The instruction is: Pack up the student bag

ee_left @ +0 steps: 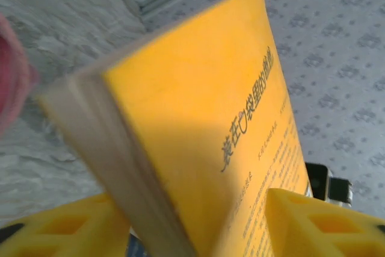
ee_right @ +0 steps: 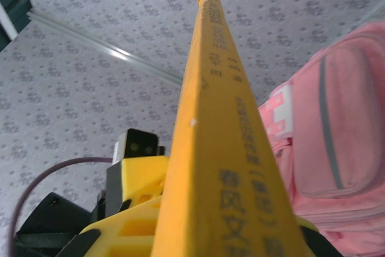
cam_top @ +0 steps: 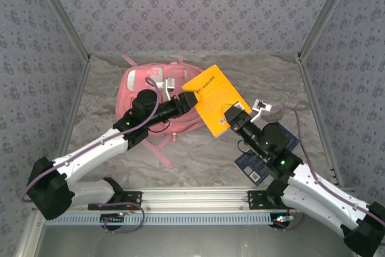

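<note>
Nearest us a dark blue book (cam_top: 249, 164) lies on the tabletop (cam_top: 198, 161) by the right arm, unpacked. Beyond it a yellow book (cam_top: 215, 97) is held aloft, the right fingers (ee_right: 135, 209) clamped on its spine and the left fingers (ee_left: 325, 221) parted about its corner. Farthest back the student bag (cam_top: 133, 94) lies on the tabletop, and we judge both books have yet to go in.

This was a robotics lab test booth: flat walls in grey-lilac dotted print (cam_top: 180, 4) closed it in at nine, twelve and three o'clock, joined by bare aluminium corner posts (cam_top: 60, 13). A grey marble-patterned tabletop (cam_top: 198, 161) ended at six o'clock in a slotted aluminium rail (cam_top: 192, 200), flanked by a white-and-black jointed left arm (cam_top: 90, 151) and its matching right arm (cam_top: 319, 188)
</note>
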Available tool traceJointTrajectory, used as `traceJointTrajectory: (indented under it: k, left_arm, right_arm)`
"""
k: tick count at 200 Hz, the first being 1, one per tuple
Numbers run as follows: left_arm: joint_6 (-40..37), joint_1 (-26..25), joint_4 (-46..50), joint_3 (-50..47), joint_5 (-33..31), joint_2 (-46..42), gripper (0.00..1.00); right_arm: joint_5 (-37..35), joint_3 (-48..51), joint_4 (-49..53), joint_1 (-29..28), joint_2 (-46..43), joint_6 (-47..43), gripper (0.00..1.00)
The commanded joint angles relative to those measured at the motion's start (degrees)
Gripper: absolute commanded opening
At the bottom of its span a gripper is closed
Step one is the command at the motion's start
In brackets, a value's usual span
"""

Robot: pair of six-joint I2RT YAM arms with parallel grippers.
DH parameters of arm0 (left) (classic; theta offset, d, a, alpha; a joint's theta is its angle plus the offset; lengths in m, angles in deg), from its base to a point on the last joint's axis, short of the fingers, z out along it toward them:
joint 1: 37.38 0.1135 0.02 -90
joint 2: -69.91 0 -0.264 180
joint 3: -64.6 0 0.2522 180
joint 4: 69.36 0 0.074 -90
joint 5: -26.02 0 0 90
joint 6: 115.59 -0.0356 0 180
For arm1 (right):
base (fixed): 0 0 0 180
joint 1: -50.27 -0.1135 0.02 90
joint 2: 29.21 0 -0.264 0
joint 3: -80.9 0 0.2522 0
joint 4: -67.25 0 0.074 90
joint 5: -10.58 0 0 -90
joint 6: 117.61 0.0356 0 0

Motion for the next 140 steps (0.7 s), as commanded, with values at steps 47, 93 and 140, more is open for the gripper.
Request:
traceJointTrajectory:
  k: [47,93,140]
  left_arm:
    - [-25.16,3.75,34.9,20.13,-11.34,7.93,0.74]
    - [-29.07,10.92,39.61,30.78,-4.56,24.85,0.66]
    - [-32.38,13.29,41.07,41.13,3.6,38.75,0.51]
  right_arm:
    - [-3.48,-5.64,26.74,3.93,-7.87,-7.93,0.0]
    - [-4.4,-6.41,36.73,6.73,-11.64,-11.45,0.0]
    - [0.83,-8.53,43.67,12.02,-12.93,-15.32,0.0]
